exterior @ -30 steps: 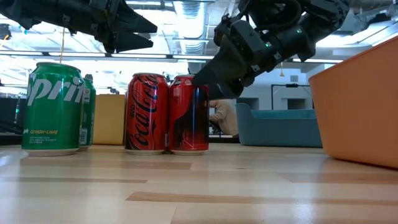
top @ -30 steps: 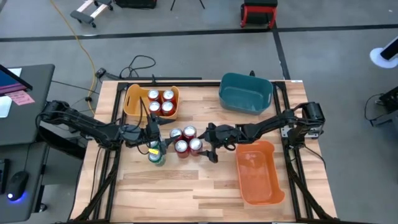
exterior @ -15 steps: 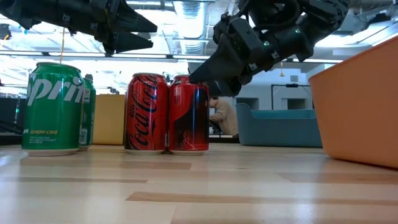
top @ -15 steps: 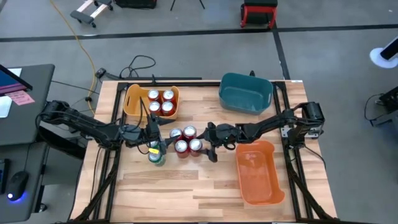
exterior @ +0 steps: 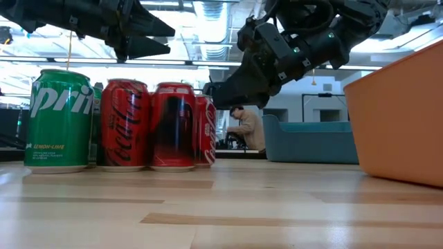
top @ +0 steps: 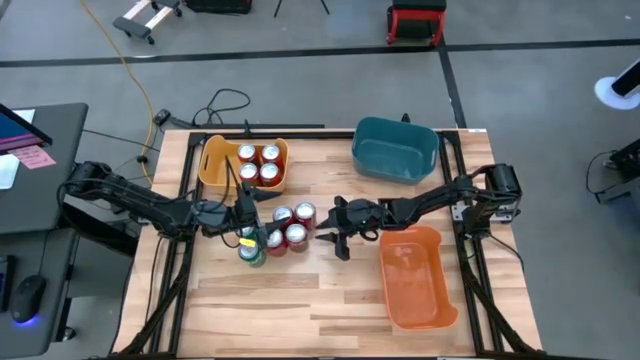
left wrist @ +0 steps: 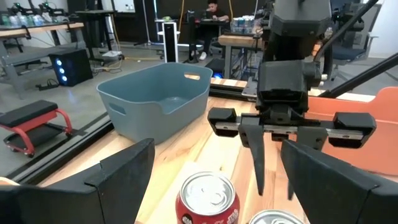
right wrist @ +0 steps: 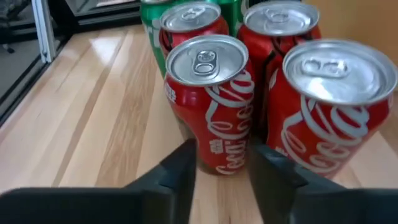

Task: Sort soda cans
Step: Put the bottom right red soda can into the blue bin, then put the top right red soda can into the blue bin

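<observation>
you see red cans with silver tops, green cans at left, a yellow bin, teal bin, orange bin.

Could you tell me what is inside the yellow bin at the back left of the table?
The yellow bin holds four red soda cans, standing upright in a two-by-two block with silver tops showing. The bin floor beneath them is covered, so I cannot tell whether anything lies under them.

Bright, even overhead light

Ceiling lights glare in the low view; the worktop blurs up close.
</observation>
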